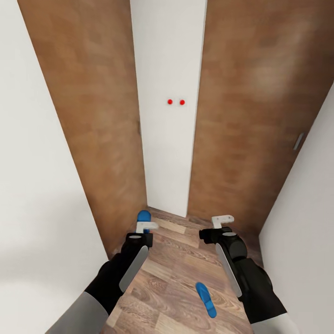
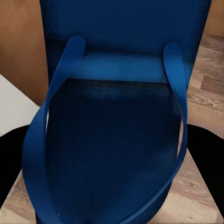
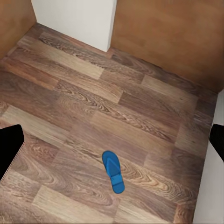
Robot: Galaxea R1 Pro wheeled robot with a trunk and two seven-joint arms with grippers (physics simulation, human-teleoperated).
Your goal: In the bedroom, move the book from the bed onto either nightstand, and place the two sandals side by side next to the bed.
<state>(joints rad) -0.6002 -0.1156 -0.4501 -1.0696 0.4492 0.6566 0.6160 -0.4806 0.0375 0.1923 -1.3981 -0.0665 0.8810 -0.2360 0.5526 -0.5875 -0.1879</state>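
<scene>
My left gripper (image 1: 146, 226) is shut on one blue sandal (image 1: 144, 216), held up above the wood floor. In the left wrist view that sandal (image 2: 112, 140) sits very close, straps toward the camera, between the black fingers (image 2: 9, 163). The other sandal (image 1: 205, 299) lies flat on the floor below my right forearm. The right wrist view has this second sandal (image 3: 113, 171) alone on the planks. My right gripper (image 1: 222, 221) is open and empty, its fingers (image 3: 9, 144) spread wide. The book, the bed and the nightstand are out of view.
I am in a narrow passage with white walls (image 1: 41, 185) on both sides. Two brown wooden doors (image 1: 88, 116) flank a white wall strip (image 1: 169, 139) ahead. The wood-plank floor (image 1: 171, 260) is a small patch between them.
</scene>
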